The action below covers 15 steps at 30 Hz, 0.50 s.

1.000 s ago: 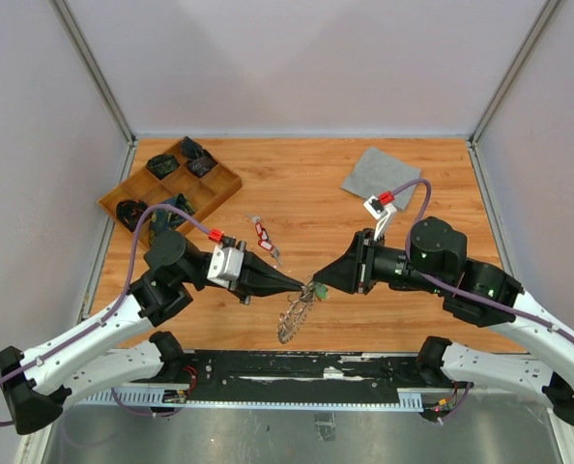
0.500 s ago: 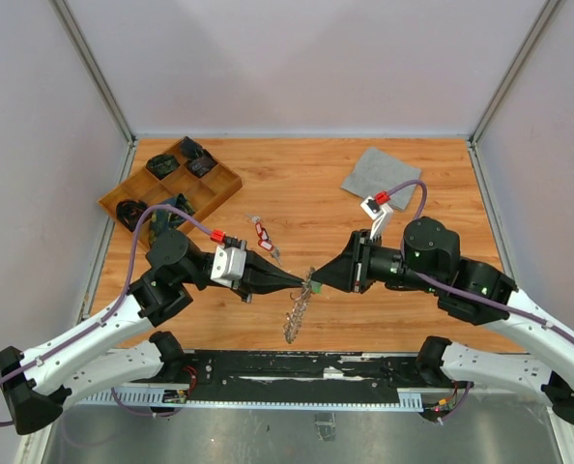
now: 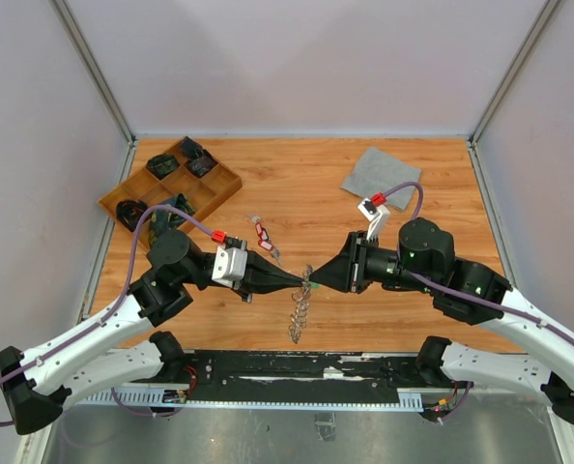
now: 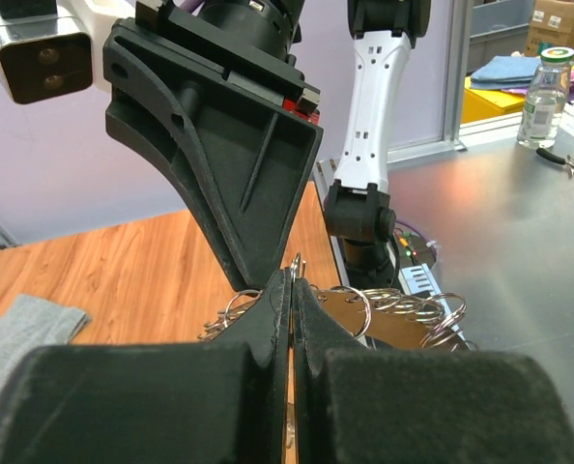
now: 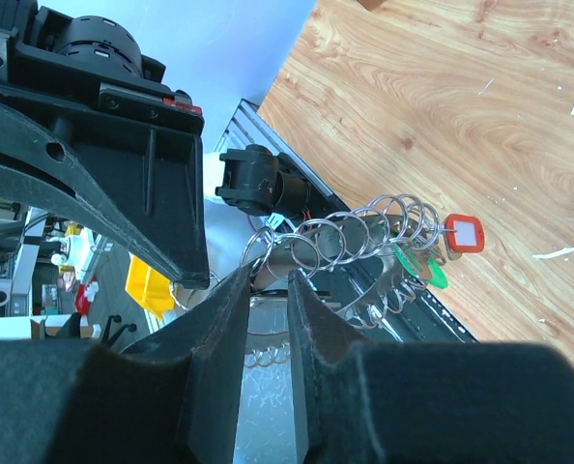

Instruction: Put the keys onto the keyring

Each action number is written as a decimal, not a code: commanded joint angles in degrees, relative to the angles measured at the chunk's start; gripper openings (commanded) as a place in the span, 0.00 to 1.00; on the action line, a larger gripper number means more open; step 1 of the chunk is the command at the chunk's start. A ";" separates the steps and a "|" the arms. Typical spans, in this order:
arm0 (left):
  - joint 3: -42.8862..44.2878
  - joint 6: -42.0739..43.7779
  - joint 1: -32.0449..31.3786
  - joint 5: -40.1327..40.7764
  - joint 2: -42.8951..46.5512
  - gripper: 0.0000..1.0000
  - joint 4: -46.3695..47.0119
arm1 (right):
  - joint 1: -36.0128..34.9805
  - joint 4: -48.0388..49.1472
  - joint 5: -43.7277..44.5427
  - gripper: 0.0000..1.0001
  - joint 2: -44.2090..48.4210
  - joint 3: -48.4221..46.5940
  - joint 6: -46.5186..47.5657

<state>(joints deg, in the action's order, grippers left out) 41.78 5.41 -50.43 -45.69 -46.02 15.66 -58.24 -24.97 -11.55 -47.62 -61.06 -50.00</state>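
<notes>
The keyring [image 3: 300, 314] hangs on edge between the two gripper tips, above the table's front. My left gripper [image 3: 302, 284] is shut on its thin rim; the left wrist view shows the small loops [image 4: 403, 307] fanning out beyond the closed jaws. My right gripper [image 3: 318, 283] faces it tip to tip. Its jaws stand a little apart with nothing between them, and one loop [image 5: 265, 242] rests at the tip. Keys with a red tag [image 5: 464, 233] and green tags [image 5: 419, 268] hang on the ring. Two loose keys with red tags lie on the table.
A wooden compartment tray [image 3: 225, 189] holding dark items stands at the back left. A grey cloth square [image 3: 381, 171] lies at the back right and also shows in the left wrist view [image 4: 16, 329]. Grey walls enclose the table.
My right gripper has barely moved. The keyring has swung from a slant to hang nearly straight down. The left arm has barely moved.
</notes>
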 commanded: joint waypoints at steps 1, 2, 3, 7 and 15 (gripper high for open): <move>1.48 0.59 -0.28 0.03 0.17 0.01 1.86 | -0.30 2.91 0.31 0.24 0.54 0.57 -1.46; 1.47 0.59 -0.32 -0.01 0.20 0.01 1.89 | -0.30 2.98 0.52 0.24 0.73 0.59 -1.54; 1.46 0.52 -0.31 0.07 0.20 0.00 1.89 | -0.30 3.12 0.76 0.24 0.83 0.63 -1.59; 1.44 0.51 -0.29 0.21 0.21 0.01 1.93 | -0.14 3.35 1.05 0.24 1.30 0.92 -1.72; 1.46 0.35 -0.28 -0.04 0.21 0.01 2.03 | -0.14 5.05 -0.30 0.24 0.44 1.60 -2.55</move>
<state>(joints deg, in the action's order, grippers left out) 41.78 5.41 -50.43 -45.69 -46.02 15.66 -58.24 -22.76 -11.55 -47.24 -60.12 -51.11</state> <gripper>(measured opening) 0.010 0.242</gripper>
